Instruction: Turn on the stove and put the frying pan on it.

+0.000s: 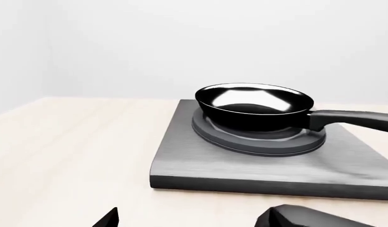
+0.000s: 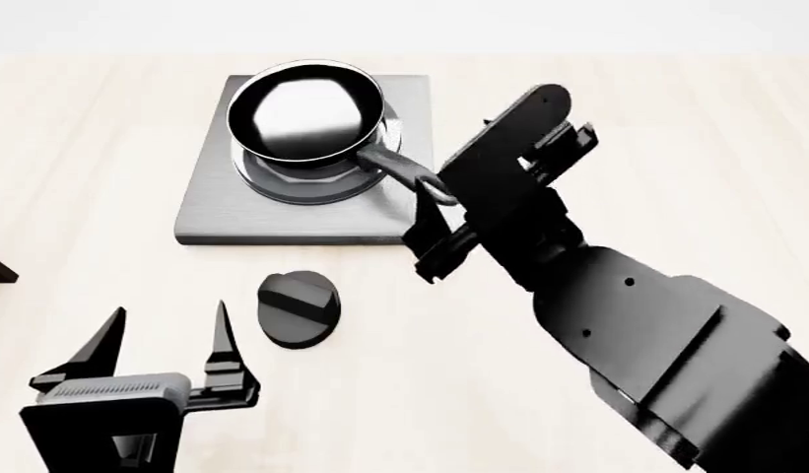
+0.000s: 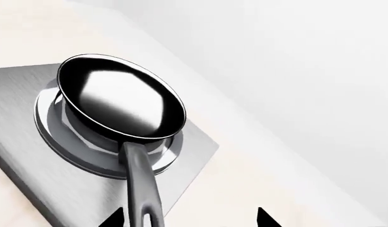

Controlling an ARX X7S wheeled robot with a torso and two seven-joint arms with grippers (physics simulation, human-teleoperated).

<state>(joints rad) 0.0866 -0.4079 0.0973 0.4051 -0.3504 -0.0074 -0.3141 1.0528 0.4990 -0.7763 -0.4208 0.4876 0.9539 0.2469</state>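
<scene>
Sitting on the burner rings of the stove, toward the far left of the pale desk, the frying pan looks already placed, its long handle reaching out to the near right. The right hand hangs just at the loop end of that handle; in the right wrist view the handle runs down between two spread finger tips, so I judge it open, though whether anything touches the handle I cannot tell. The left hand hovers low at the near left with its two fingers spread and nothing between them. The round black knob lies on the desk just to its right, near the stove's near edge. The pan step seems about finished; whether the knob is turned I cannot say. If not, the next move calls for the left hand to close on the knob's ridge and twist, while the right backs off without nudging the handle.
</scene>
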